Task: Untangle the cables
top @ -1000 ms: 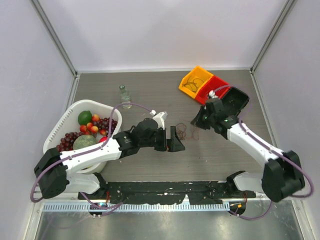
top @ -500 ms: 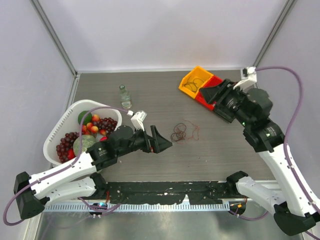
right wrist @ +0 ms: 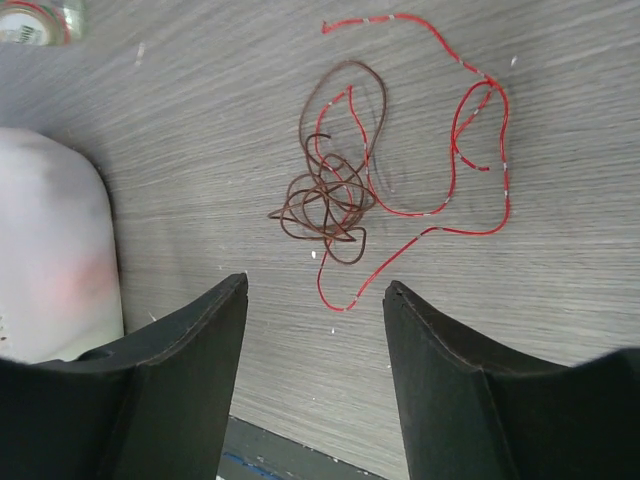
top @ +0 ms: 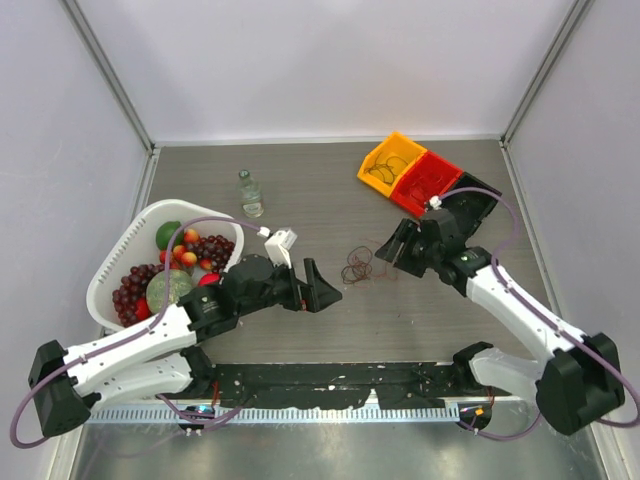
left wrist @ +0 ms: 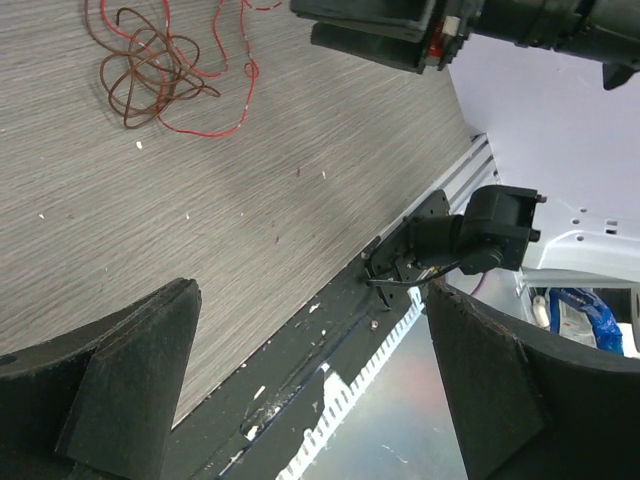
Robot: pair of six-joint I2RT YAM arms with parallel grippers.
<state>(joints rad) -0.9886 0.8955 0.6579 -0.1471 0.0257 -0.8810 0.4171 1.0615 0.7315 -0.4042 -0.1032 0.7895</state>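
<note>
The cables (top: 360,266) lie loose on the table between my two grippers, a small knot of dark brown loops with a red wire trailing to the right. My left gripper (top: 322,286) is open just left of them and holds nothing. In the left wrist view the cables (left wrist: 160,70) are far ahead of the left gripper (left wrist: 312,295). My right gripper (top: 392,246) stands open just right of the tangle. In the right wrist view the brown knot (right wrist: 330,200) and the red wire (right wrist: 470,130) lie on the table ahead of the right gripper (right wrist: 315,288), untouched.
A white basket (top: 120,255) full of fruit stands at the left. A small bottle (top: 250,192) stands behind it. A yellow bin (top: 385,160) and a red bin (top: 430,178) sit at the back right, close behind the right arm.
The right gripper opened, swung up toward the bins and came back down beside the tangle. The left gripper drew back to the left, away from the cables.
</note>
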